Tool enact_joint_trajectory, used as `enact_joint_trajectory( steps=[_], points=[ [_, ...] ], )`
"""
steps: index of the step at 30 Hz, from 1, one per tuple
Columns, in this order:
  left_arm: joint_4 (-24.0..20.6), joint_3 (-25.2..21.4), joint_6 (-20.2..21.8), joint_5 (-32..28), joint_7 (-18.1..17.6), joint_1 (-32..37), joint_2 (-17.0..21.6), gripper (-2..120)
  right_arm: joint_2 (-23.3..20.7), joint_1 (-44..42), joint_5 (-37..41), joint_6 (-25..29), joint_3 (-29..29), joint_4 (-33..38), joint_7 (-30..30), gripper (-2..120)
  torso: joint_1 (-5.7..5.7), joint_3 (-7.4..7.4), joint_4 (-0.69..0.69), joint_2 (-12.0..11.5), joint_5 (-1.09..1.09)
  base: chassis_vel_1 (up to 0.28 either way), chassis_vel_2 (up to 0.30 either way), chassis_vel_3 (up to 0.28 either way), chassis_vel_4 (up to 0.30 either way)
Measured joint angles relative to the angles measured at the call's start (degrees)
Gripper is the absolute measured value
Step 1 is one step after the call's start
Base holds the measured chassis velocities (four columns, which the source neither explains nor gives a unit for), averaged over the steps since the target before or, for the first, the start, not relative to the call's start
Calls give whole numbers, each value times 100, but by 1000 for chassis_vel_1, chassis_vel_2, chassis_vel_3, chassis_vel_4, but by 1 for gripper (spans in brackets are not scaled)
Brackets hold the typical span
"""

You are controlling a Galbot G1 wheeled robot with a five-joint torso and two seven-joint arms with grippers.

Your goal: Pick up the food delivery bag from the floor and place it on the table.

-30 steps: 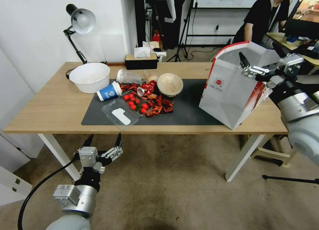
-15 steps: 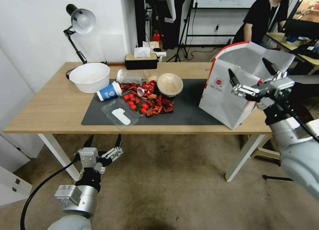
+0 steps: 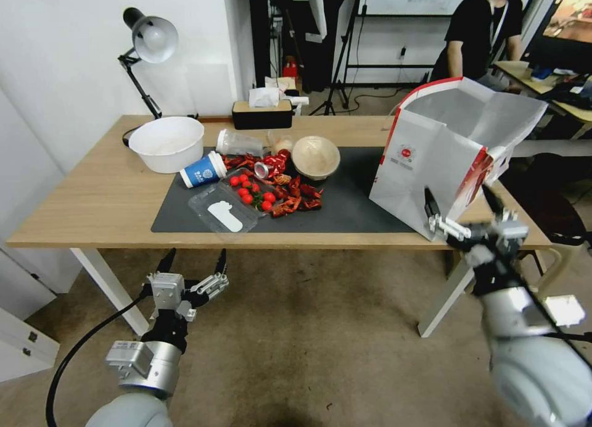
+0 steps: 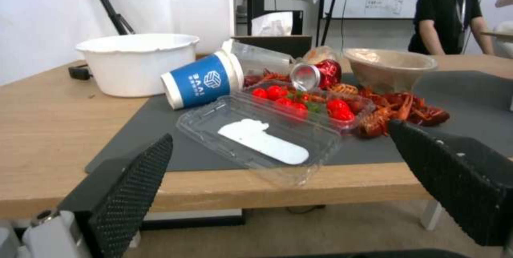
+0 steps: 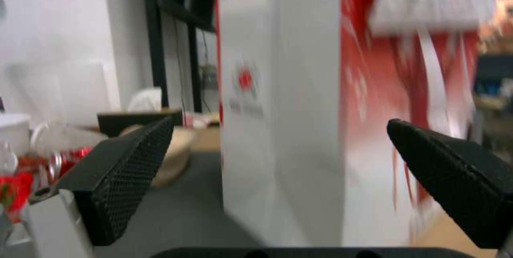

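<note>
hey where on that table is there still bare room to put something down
Free: the bare wood of the table left of the dark mat, in front of the white bowl; and the mat strip between the crayfish pile and the food delivery bag. Crowded: the mat's left half, with the blue cup and clear tray.

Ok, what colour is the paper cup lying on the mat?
Blue with a white logo and white rim; the cup shows best in the left wrist view.

Both arms: silver-grey rounded metal housings, black wrist sections. Left tool [image 3: 192, 261] and right tool [image 3: 460, 203]: white-grey metal knuckles, slim black pointed fingers [image 4: 134, 178] with mesh-textured pads. Black cable [image 3: 74, 353] loops along left arm.
</note>
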Motion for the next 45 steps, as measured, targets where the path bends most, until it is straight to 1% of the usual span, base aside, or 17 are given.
enact_joint_trajectory(
  steps=[1,3,5,7,9,11,16,19,24,26,45],
  points=[
    [14,-3,-14,0,7,-5,1,100,72,-62,-15,22,-14,-26,-8,100,0,0,0,0,-1,0,0,0,0],
    [87,-29,-68,0,46,-36,9,100,415,-333,-162,172,-105,-223,-87,100,0,0,-1,0,0,0,0,0,0],
    [101,-32,-74,0,48,-41,10,100,470,-360,-203,208,-116,-273,-106,100,0,0,0,0,-1,0,0,0,0],
    [176,-41,-123,27,63,-58,14,100,665,-430,-370,384,-168,-497,-211,100,0,0,0,0,1,0,0,0,0],
    [199,-41,-138,37,77,-59,14,100,705,-435,-419,431,-182,-558,-252,100,0,0,1,0,0,0,0,0,0],
    [255,-40,-167,51,109,-52,8,100,776,-413,-560,590,-217,-749,-349,100,0,0,1,0,1,0,0,0,0],
    [327,-30,-197,54,163,-42,-6,100,805,-371,-625,703,-225,-869,-400,100,0,0,1,0,1,0,0,0,0],
    [582,6,-387,128,222,-22,-39,100,799,-272,-605,755,-224,-1000,-459,100,0,0,1,-1,1,0,0,0,0],
    [741,17,-505,150,171,-37,-51,100,764,-208,-467,748,-223,-1062,-517,100,0,0,1,-1,1,0,0,0,0],
    [822,16,-590,154,99,-52,-52,100,747,-172,-391,737,-240,-1100,-584,100,1,0,1,-1,1,0,0,0,0],
    [835,2,-621,178,53,-56,-46,100,729,-145,-342,714,-257,-1110,-623,100,0,1,1,-1,1,0,0,0,0]
  ],
)
